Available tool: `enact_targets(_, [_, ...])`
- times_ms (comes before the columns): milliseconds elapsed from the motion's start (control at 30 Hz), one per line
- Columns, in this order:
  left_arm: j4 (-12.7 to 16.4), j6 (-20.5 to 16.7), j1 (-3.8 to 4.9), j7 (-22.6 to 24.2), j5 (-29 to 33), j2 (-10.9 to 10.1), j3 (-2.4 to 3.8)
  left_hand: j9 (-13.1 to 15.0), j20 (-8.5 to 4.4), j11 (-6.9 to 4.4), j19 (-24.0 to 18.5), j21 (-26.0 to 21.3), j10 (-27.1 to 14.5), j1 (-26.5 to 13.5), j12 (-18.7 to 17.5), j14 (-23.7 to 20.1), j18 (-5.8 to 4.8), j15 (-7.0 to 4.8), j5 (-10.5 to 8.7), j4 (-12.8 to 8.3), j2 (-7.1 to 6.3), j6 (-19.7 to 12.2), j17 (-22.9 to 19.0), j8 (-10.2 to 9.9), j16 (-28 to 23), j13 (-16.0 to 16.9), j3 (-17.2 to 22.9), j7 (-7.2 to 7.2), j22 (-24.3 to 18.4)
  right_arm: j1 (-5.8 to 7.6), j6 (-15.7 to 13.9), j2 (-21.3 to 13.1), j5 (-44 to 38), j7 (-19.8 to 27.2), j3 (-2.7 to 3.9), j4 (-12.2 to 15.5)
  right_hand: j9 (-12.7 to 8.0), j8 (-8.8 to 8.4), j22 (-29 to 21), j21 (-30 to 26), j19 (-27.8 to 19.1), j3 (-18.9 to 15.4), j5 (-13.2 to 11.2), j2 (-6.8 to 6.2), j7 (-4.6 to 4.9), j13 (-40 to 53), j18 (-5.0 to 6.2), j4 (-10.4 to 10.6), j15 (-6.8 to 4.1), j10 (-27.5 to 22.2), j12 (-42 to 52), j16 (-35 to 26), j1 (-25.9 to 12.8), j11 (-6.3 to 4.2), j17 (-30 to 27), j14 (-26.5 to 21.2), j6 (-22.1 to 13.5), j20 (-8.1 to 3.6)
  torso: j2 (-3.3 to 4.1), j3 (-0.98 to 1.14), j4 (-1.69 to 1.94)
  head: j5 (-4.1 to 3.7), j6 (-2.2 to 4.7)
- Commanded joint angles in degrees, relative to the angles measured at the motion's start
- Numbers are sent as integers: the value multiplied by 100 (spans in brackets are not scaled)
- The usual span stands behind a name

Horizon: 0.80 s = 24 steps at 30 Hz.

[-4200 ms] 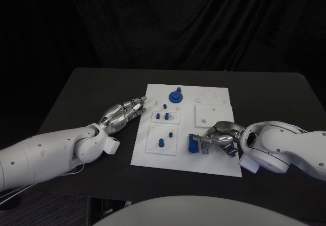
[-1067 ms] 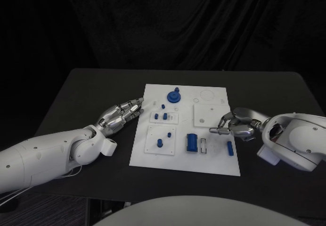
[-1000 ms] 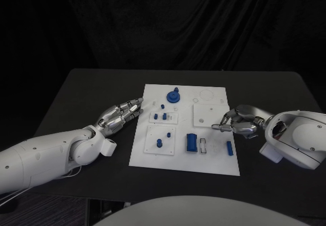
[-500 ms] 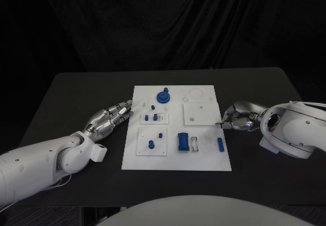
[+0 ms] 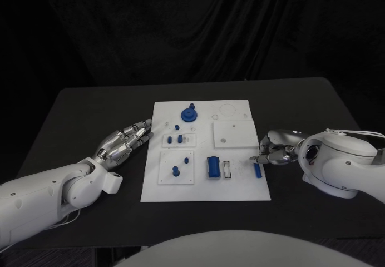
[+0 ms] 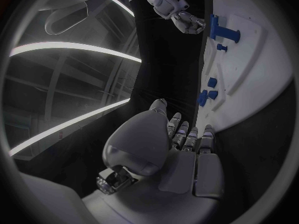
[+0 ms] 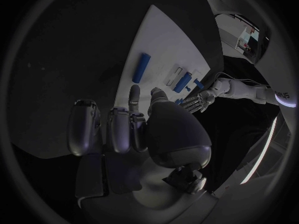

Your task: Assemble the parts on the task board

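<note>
The slim blue part (image 5: 257, 170) still lay flat near the right edge of the task board (image 5: 241, 192). The right hand (image 5: 272, 151) was drawn back beside that edge, fingers curled on nothing. The left hand (image 5: 124, 142) hovered open and empty beside the left edge, so another part could be taken next.

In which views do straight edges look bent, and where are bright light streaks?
Head view: the task board keeps straight edges, evenly lit. Left wrist view: the board's edge curves, and bright streaks arc beside the left robot hand. Right wrist view: the board bows past the right robot hand.
</note>
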Motion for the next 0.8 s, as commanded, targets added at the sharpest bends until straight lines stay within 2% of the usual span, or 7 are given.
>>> enact_targets(33, [25, -12, -8, 110, 30, -2, 5, 10, 50, -11, 10, 20, 5, 47, 15, -2, 39, 52, 21, 1, -33, 42, -6, 33, -21, 4, 40, 21, 6, -58, 152, -10, -408, -249, 1, 43, -9, -35, 1098, 44, 190, -41, -91, -3, 6, 1506, 87, -3, 7, 607, 15, 30, -71, 13, 108, 363, 51, 19, 0, 2, -7, -13, -1])
enact_targets(167, [31, -15, -8, 117, 30, -7, 5, 11, 50, -11, 12, 22, 8, 47, 20, -2, 39, 51, 22, 1, -34, 48, -6, 34, -21, 5, 40, 22, 10, -92, 150, -40, -504, -261, 0, 78, -19, -58, 1114, 98, 208, -81, -213, 34, 8, 1506, 75, 2, 5, 607, 15, 50, -184, 12, 136, 371, 55, 17, 2, -1, -1, -25, -1])
enact_targets(433, [29, -14, -8, 119, 30, -7, 5, 11, 50, -11, 12, 22, 8, 47, 20, -2, 39, 51, 22, 1, -34, 48, -6, 34, -21, 5, 40, 22, 10, -152, 244, -47, -568, -277, -1, 111, -21, -62, 1115, 101, 209, -88, -222, 37, 8, 1506, 75, 2, 5, 607, 15, 44, -202, 13, 122, 369, 54, 16, 0, -6, -4, -55, -1])
enact_targets(533, [26, -8, -8, 119, 30, -3, 5, 11, 51, -17, 12, 22, 9, 48, 19, -2, 41, 50, 24, -2, -39, 49, -6, 35, -21, 4, 41, 23, 8, -185, 263, -22, -574, -280, -1, 97, -39, -104, 1112, 91, 207, -81, -145, 41, 12, 1506, 77, -18, 8, 607, 15, 25, -171, 16, 84, 363, 26, 17, -1, -5, 2, -56, -1])
enact_targets(667, [20, -3, -8, 117, 30, 0, 5, 11, 51, -17, 12, 22, 9, 48, 19, -2, 41, 50, 24, -2, -39, 49, -6, 35, -21, 4, 41, 23, 8, -236, 269, 23, -577, -281, -1, 66, -132, -273, 1105, 68, 198, -35, 108, 27, 45, 1506, 81, -37, 26, 607, 15, 8, 2, 43, 48, 355, -10, 30, 1, -3, 2, -50, -1])
enact_targets(700, [17, -2, -8, 117, 30, 0, 5, 11, 51, -17, 12, 22, 9, 48, 19, -2, 41, 50, 24, -2, -39, 49, -6, 35, -21, 4, 41, 23, 8, -249, 270, 35, -573, -281, -1, 58, -132, -273, 1105, 68, 198, -35, 108, 27, 45, 1506, 81, -37, 26, 607, 15, 8, 2, 43, 48, 355, -10, 30, 1, -4, -1, -47, -1])
enact_targets(800, [11, 1, -8, 116, 30, 3, 5, 11, 51, -17, 12, 22, 8, 48, 17, -2, 42, 50, 25, -4, -41, 45, -6, 35, -21, 4, 42, 23, 8, -281, 278, 80, -541, -280, -1, 25, -228, -423, 1104, 64, 195, 22, 347, -6, 64, 1506, 82, -51, 39, 607, 15, 0, 188, 58, 29, 351, 2, 43, 2, -7, -3, -44, -1])
